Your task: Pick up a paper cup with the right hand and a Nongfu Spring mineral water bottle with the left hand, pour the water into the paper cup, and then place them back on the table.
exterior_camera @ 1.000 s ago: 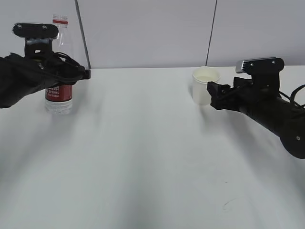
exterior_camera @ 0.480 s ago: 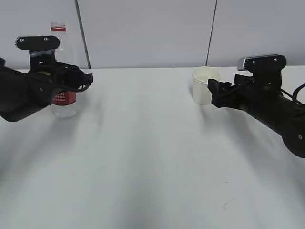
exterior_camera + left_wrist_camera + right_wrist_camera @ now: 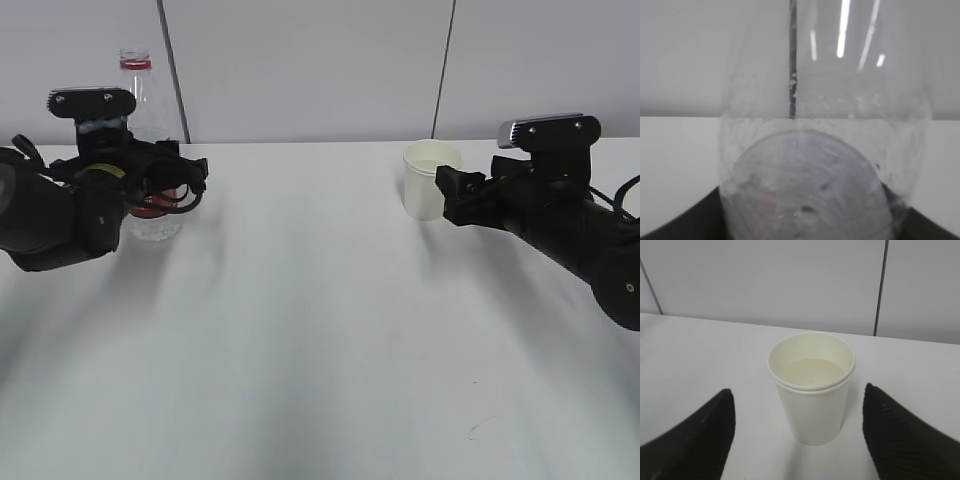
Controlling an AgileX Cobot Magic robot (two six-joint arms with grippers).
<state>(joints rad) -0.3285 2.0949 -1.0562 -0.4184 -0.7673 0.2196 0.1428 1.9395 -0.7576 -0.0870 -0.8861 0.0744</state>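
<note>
Just short of the cup [image 3: 811,385], right end effector [image 3: 797,435] is spread, post-release. Left end effector [image 3: 170,185] at bottle [image 3: 143,90] w/ grip state unclear; both on bench [image 3: 320,320].

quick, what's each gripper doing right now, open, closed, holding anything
Left gripper: around the water bottle; whether it is clamped cannot be told.
Right gripper: open, fingertips just short of the paper cup, not touching it.
</note>
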